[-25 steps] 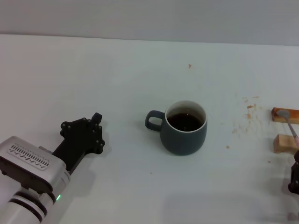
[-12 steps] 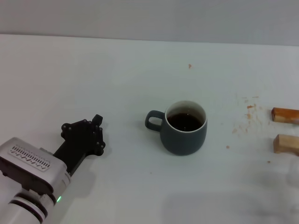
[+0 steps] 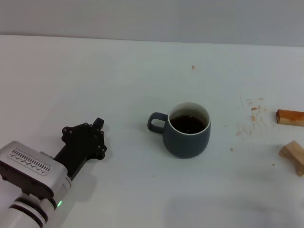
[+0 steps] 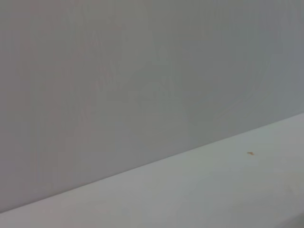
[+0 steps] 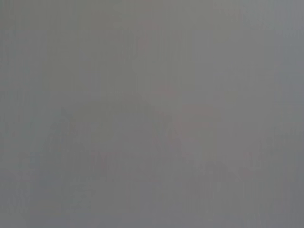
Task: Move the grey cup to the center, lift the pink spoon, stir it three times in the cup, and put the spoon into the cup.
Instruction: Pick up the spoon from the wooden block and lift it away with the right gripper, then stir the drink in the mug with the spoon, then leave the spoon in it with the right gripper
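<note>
The grey cup [image 3: 187,129] stands upright near the middle of the white table [image 3: 118,80], its handle pointing to my left, with dark liquid inside. The pink spoon is now out of view. My left gripper [image 3: 90,140] rests low over the table at the front left, well apart from the cup. My right gripper is not in view. The right wrist view shows only a plain grey field, and the left wrist view shows only a wall and a strip of table.
Two tan wooden blocks lie at the right edge: the far one [image 3: 290,117] lies level, the near one [image 3: 294,156] lies askew. Brown specks [image 3: 249,121] are scattered on the table between them and the cup.
The pink spoon that lay across the two blocks is gone from view, and so is the right gripper at the right edge. The near block has turned askew. The cup and left arm have not moved.
</note>
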You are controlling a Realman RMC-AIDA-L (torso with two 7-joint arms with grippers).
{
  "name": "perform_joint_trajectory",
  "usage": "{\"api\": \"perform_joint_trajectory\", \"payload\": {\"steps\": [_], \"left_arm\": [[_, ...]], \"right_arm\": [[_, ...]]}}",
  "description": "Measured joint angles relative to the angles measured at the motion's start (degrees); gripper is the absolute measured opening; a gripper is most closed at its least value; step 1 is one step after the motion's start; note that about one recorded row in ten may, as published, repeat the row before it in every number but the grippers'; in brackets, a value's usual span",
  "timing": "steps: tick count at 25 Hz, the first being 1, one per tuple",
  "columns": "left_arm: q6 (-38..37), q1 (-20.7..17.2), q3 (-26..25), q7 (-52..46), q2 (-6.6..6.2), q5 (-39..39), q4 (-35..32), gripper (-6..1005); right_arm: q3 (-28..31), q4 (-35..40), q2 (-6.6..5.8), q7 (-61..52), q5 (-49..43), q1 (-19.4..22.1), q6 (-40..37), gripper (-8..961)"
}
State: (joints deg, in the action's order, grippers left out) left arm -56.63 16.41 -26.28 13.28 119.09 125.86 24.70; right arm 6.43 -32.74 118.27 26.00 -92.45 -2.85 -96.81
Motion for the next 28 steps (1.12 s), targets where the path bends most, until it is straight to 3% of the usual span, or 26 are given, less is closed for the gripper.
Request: {"api": "perform_joint_trajectory", "payload": {"steps": [14, 28], "left_arm": [[1.09, 0.38, 0.0, -0.08, 0.0, -0.17, -0.01, -2], [2.24, 0.92, -0.27, -0.04, 0.0, -0.43, -0.23, -2]], "right_arm": [[-0.36, -2.8, -1.43, 3.26, -1.98, -4.27, -5.87, 52], [-0.37, -0.58, -0.66, -12.65, -9.04, -12.26, -6.54, 53]]}}
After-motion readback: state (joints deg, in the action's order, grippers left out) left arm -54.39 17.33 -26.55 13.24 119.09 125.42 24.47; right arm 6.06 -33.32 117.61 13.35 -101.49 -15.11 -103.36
